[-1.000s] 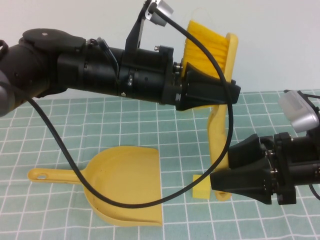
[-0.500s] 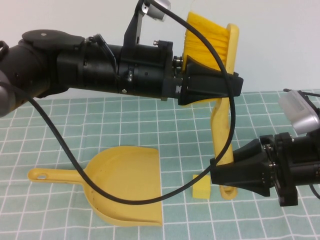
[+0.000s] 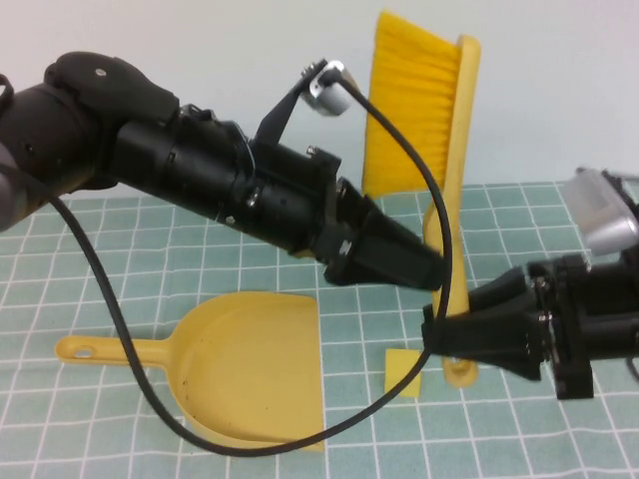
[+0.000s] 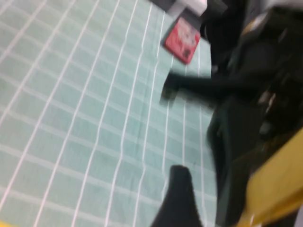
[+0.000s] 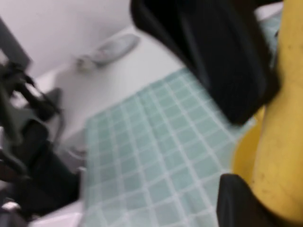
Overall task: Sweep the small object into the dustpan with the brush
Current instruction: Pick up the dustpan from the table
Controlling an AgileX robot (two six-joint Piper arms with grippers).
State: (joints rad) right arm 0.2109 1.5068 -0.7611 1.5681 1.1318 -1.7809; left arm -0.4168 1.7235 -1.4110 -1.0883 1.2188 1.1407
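Dustpan [image 3: 255,364]: yellow plastic, flat on the green checked tablecloth [image 3: 120,254], near edge of the table; scoop mouth facing the robot's right, long handle with end hole pointing to the robot's left.
Dustpan contents: nothing visible in the scoop; only a black cable [image 3: 110,329] hanging in the air above it.
Small object [image 3: 401,373]: pale-yellow sponge-like block on the cloth, just beside the dustpan's open mouth, outside it.
Brush [image 3: 446,190]: yellow, standing nearly upright, orange-yellow bristle block up high against the pale wall, bristles facing the robot's left; narrow handle held in the air, well above the cloth.
Right gripper [image 3: 439,337]: high above the table, at the right, pointing to the robot's left, fingers narrowed onto the lower end of the brush handle; in the right wrist view, the yellow handle [image 5: 279,142] lying against a black finger [image 5: 241,203].
Left gripper [image 3: 424,267]: reaching in from the left, tilted down toward the middle of the brush handle, tip right at the handle; fingers spread apart in the left wrist view, one black fingertip [image 4: 177,196] seen over bare cloth, nothing between them, yellow handle at the edge [image 4: 274,189].
Other: red flat item [image 4: 183,40] on the cloth, seen only in the left wrist view.
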